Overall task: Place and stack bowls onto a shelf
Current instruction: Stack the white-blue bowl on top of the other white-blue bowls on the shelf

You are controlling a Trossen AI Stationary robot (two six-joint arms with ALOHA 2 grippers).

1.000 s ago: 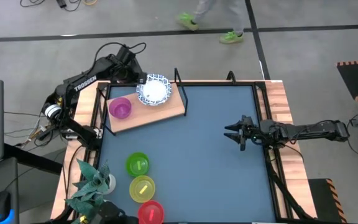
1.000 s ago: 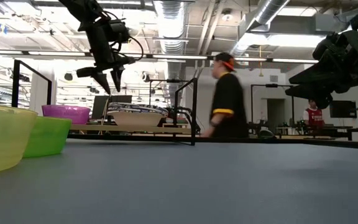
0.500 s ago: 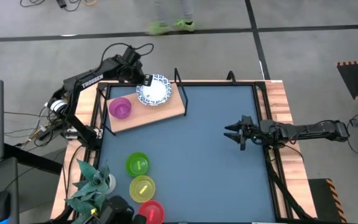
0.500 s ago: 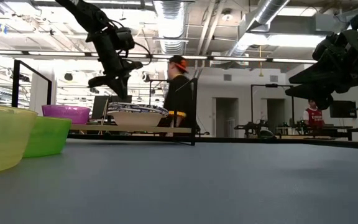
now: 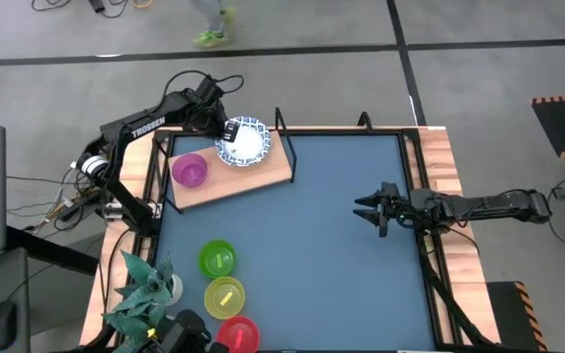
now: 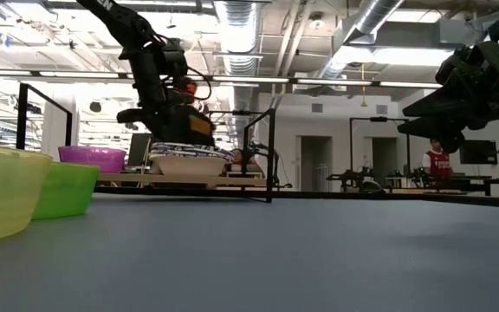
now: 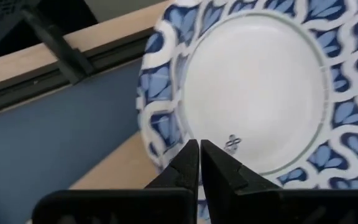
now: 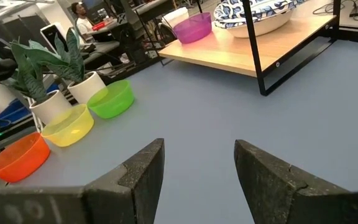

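Note:
A white bowl with a blue patterned rim (image 5: 244, 144) sits at the far end of the light-wood shelf (image 5: 263, 175), and a purple bowl (image 5: 189, 170) sits on the shelf's left part. Green (image 5: 217, 259), yellow (image 5: 225, 296) and red (image 5: 237, 333) bowls stand in a row on the table's near left. My left gripper (image 5: 228, 128) is shut, with nothing between its fingers (image 7: 199, 148), just over the white bowl's left rim (image 7: 160, 124). My right gripper (image 5: 368, 210) hangs open above the table's right side.
A green plant in a white pot (image 5: 147, 287) stands beside the coloured bowls at the near left corner. Black metal uprights (image 5: 284, 137) flank the shelf's right end. Bare blue-grey tabletop (image 5: 312, 265) lies between the shelf and my right gripper. A person passes behind the table.
My left gripper has shut and turned a little, still pointing mostly down, shifting slightly toward the white bowl. The bowls have stayed where they were. A person beyond the far edge has walked toward the left.

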